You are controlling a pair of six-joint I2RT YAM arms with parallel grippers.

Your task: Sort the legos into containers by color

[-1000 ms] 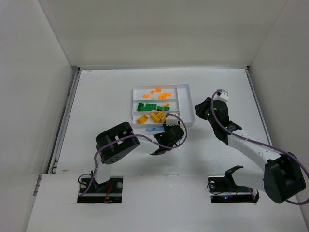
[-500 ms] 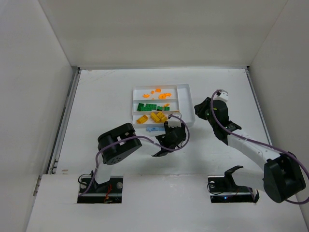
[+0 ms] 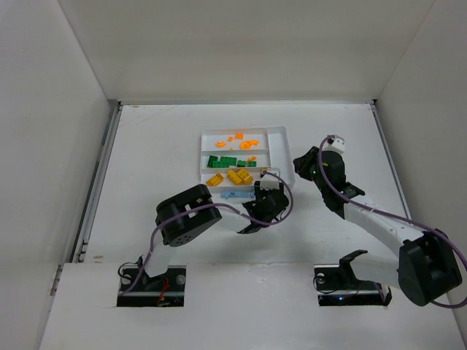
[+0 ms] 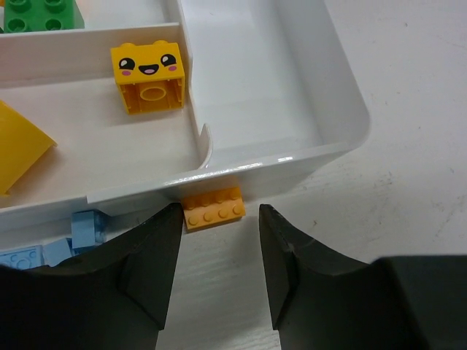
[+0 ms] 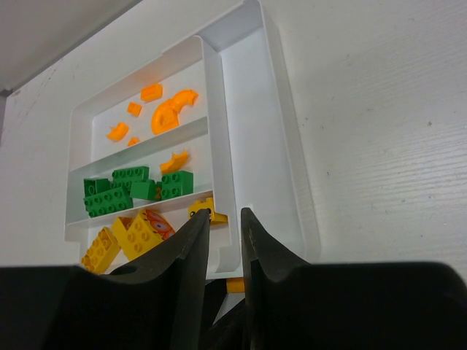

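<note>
You're looking at a tray (image 4: 321, 138) of thin white plastic, smooth and glossy, with light glinting along its rim. The orange brick (image 4: 214, 208), the yellow brick (image 4: 149, 76) with its printed face and the light blue pieces (image 4: 87, 226) are hard moulded plastic with a soft sheen. The desk (image 4: 408, 109) is matt white, faintly speckled and scuffed. Your left end effector (image 4: 217, 233) and right end effector (image 5: 224, 233) have black matt plastic fingers, slightly grainy, with dull highlights along their edges.
</note>
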